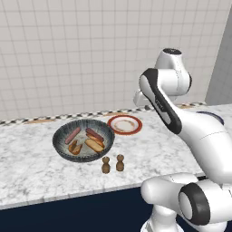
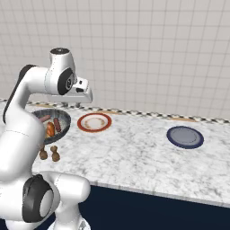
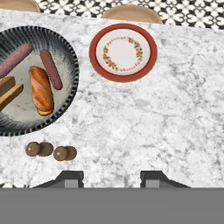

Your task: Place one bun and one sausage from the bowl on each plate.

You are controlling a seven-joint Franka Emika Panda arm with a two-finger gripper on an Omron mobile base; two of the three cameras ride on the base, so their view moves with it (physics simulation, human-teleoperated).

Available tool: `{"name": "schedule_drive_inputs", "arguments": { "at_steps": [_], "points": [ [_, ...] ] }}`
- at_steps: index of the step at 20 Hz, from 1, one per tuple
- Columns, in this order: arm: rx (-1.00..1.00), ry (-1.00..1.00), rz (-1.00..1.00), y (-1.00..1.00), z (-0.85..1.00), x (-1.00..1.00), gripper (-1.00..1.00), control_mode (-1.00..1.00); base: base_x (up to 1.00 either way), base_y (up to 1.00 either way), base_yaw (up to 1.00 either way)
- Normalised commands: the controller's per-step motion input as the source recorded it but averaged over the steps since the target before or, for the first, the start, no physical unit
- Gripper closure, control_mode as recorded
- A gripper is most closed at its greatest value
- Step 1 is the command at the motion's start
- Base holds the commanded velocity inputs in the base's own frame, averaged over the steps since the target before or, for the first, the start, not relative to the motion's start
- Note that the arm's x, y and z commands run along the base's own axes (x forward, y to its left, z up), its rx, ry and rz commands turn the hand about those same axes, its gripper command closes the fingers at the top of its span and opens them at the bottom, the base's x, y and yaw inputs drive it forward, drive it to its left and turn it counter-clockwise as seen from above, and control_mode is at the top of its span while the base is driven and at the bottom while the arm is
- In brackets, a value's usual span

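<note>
Ribbed round bowl, marbled counter

Two small brown wooden shakers are seen standing side by side, close together, on a white-and-grey marbled stone countertop, which is backed by a pale tiled wall edged with a patterned black-and-white trim strip.

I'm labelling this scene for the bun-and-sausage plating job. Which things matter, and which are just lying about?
Job: bowl, buns, sausages, red-rimmed plate, navy plate.
Lying about: two brown shakers on the marble counter.
</note>
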Motion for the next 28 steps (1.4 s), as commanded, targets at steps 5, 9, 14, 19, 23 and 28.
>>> {"name": "schedule_drive_inputs", "arguments": {
  "at_steps": [5, 9, 14, 19, 23, 28],
  "points": [
    [-0.02, -0.01, 0.03, 0.43, -0.09, -0.33, -1.0, -1.0, 0.0, 0.0, 0.0],
    [-0.09, 0.01, 0.04, 1.0, -0.18, -0.04, -1.0, -1.0, 0.0, 0.0, 0.0],
    [-0.04, 0.14, 0.11, 0.77, -0.19, 0.41, -1.0, -1.0, 0.0, 0.0, 0.0],
    [0.0, 0.26, 0.16, 0.33, -0.26, 0.45, -1.0, -1.0, 0.0, 0.0, 0.0],
    [0.0, 0.17, 0.16, 0.16, -0.48, 0.05, -1.0, -1.0, 0.0, 0.0, 0.0],
    [0.0, 0.06, 0.11, 0.2, -0.4, 0.0, -1.0, -1.0, 0.0, 0.0, 0.0]
  ]
}}
